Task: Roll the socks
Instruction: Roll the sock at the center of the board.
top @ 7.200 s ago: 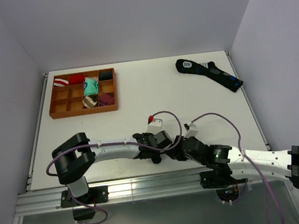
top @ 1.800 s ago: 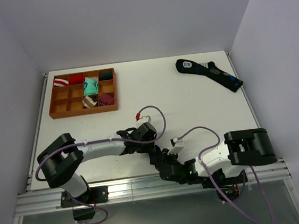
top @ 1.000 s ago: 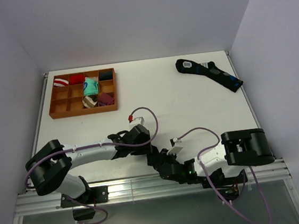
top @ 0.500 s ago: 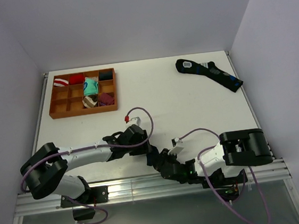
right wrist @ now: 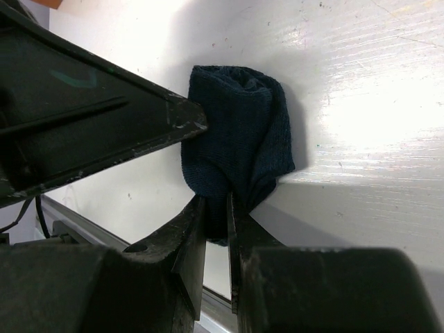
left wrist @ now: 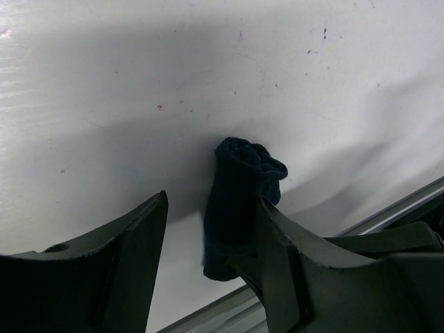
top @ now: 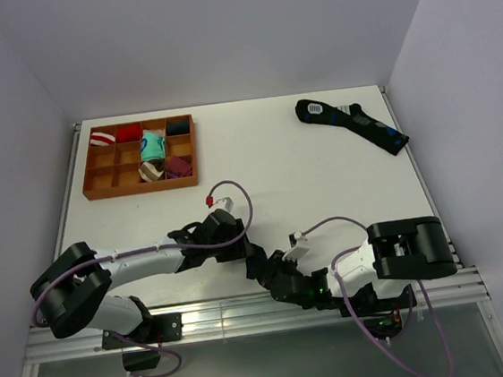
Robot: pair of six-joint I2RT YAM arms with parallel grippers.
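Right wrist: socks [right wrist: 239, 132], plump roll (dark navy)

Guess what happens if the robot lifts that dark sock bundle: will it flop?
Probably it would sag, not stay stiff: the socks are soft knit, creased where the right fingers pinch them. Being rolled and rounded, they might roll if pushed.

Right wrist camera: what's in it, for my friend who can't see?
The right pincer pinches the near edge of a small dark navy rolled fabric sock bundle on a white table. One black finger of the left pincer touches its left side.
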